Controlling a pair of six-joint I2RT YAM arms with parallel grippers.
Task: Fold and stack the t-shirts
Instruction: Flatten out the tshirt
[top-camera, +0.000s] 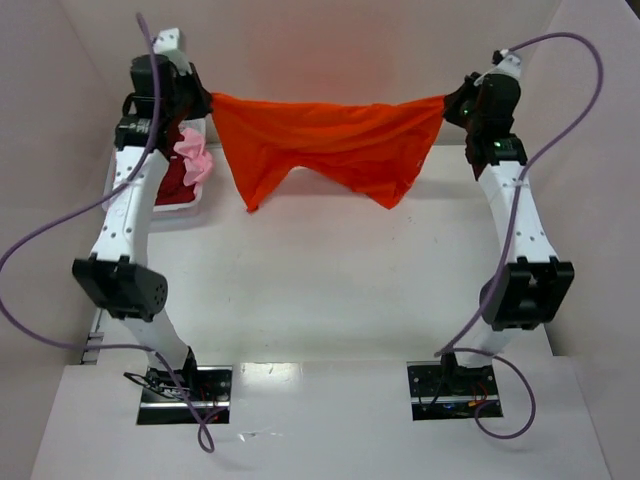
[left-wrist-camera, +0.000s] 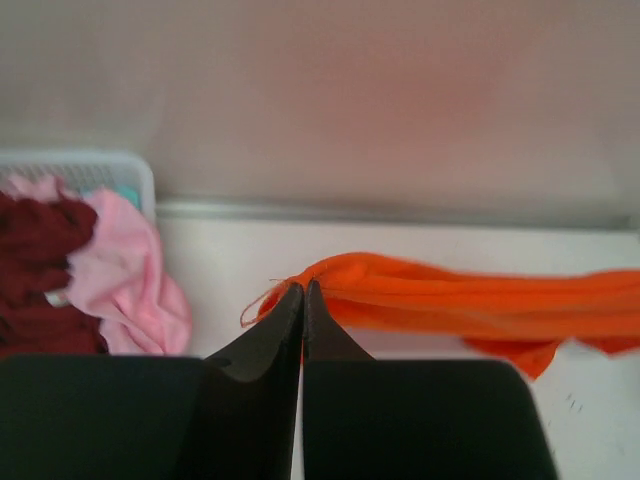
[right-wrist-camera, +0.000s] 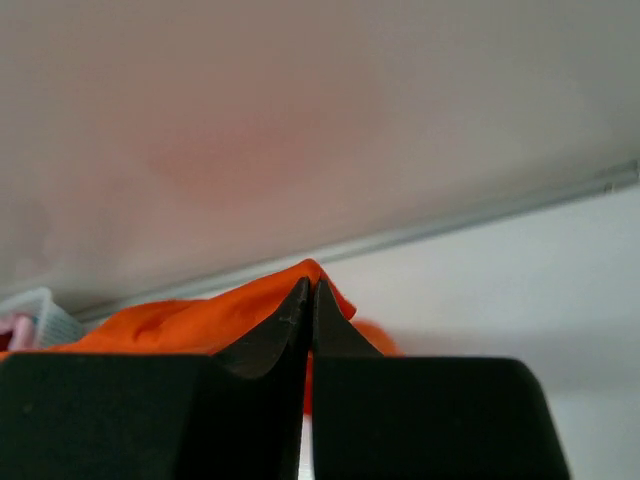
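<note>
A bright orange t-shirt hangs stretched in the air between both arms at the far side of the table, its lower edges drooping in two points. My left gripper is shut on its left corner. My right gripper is shut on its right corner. In each wrist view the black fingertips pinch the orange cloth tightly. A dark red t-shirt and a pale pink t-shirt lie crumpled in the basket at far left.
A white plastic mesh basket sits at the far left by the left arm. White walls enclose the table on the back and both sides. Purple cables loop from each arm. The white tabletop lies below the hanging shirt.
</note>
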